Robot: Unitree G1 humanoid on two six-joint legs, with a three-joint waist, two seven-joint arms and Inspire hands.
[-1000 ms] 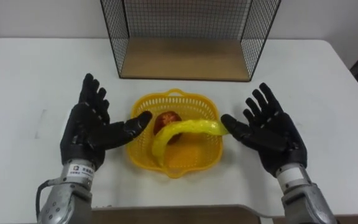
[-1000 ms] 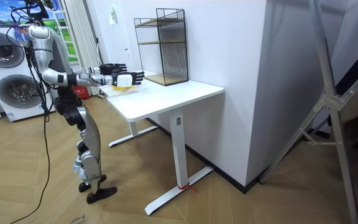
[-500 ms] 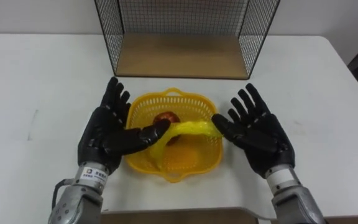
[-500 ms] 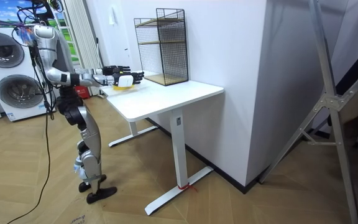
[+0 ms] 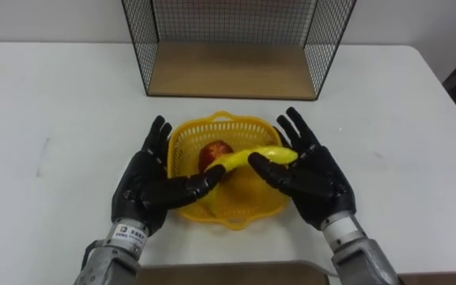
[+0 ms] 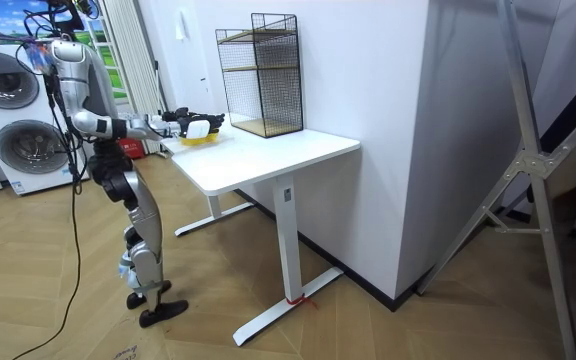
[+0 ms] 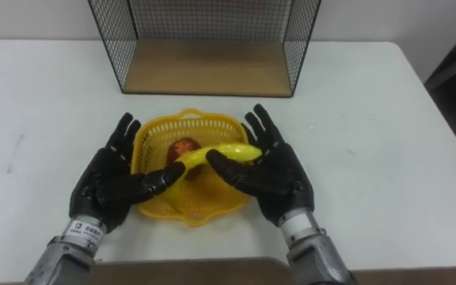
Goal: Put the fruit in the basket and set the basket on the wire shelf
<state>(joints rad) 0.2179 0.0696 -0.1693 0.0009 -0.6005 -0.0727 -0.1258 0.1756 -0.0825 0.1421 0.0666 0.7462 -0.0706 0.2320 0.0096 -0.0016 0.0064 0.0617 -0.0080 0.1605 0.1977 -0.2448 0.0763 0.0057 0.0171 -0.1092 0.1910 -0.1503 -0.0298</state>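
Our left hand and right hand flank the yellow basket on the worktop, fingers straight and spread. A banana and apple lie inside.

Basket: yellow throughout, with an open lattice pattern on walls and bottom. Banana: bright yellow, close in tone to the basket. Apple: dark red. Left hand and right hand: matt black, with silver-grey forearms. Table: plain white top; the legs are also white in the room view. Wire shelf: black wire in a fine square grid, with a light brown wooden base board. Floor: mid-brown wood laid in a parquet pattern. Washing machines: white, with dark round doors.
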